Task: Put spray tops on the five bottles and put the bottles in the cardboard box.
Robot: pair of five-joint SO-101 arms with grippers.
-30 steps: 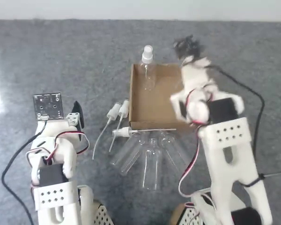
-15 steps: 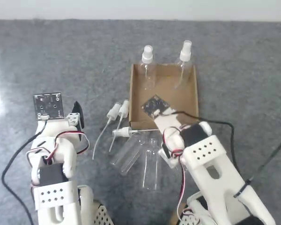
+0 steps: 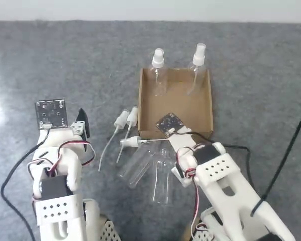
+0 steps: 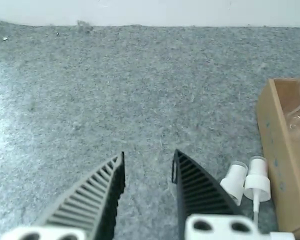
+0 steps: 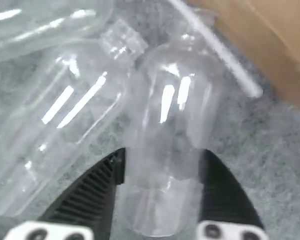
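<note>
Our right end effector (image 5: 162, 157) sits open astride a capless bottle (image 5: 170, 100) lying on the tabletop (image 5: 275, 150) beside the cardboard box (image 5: 270, 30), its long axis running between the jaws toward the box.

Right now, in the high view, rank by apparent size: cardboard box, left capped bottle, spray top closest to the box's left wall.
1. cardboard box
2. left capped bottle
3. spray top: its tube looks about as long as the bottle, but it covers far less.
</note>
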